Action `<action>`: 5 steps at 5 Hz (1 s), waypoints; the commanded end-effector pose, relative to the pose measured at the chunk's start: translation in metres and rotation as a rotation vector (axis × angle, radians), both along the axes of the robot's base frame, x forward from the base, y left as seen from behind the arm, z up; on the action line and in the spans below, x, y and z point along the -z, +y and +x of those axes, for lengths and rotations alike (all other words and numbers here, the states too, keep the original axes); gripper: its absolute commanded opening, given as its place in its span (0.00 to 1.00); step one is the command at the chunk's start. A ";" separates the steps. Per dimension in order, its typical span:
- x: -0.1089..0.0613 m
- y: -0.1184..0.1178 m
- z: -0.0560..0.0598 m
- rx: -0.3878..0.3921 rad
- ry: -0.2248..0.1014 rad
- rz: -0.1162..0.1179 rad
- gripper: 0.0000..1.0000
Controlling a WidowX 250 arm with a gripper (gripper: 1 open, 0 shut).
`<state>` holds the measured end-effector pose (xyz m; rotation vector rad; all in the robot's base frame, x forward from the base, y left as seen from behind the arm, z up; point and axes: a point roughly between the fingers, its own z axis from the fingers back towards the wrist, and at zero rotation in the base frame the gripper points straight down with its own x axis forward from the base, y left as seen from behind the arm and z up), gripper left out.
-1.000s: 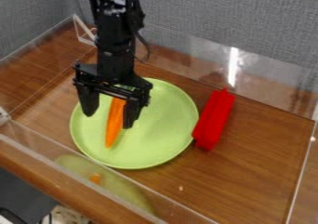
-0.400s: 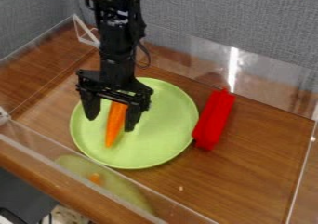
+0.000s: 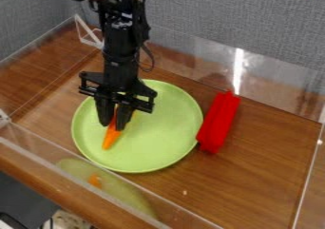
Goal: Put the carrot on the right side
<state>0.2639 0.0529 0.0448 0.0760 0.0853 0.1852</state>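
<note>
Hand pinches carrot over green plate.

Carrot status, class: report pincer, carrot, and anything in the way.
Pincer closed around carrot. Carrot on green plate, not lifted. Red block lies right of plate.

A green plate sits beside a red block on a wooden table.
</note>
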 end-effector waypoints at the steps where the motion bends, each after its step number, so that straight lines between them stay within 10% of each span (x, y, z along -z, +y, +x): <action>1: -0.019 0.003 0.006 -0.014 -0.071 0.007 1.00; 2: -0.024 0.001 0.005 -0.014 -0.086 0.009 1.00; 3: -0.020 0.001 0.006 -0.018 -0.083 0.013 0.00; 4: -0.019 0.002 0.006 -0.023 -0.082 0.016 0.00; 5: -0.018 0.003 0.007 -0.024 -0.082 0.017 1.00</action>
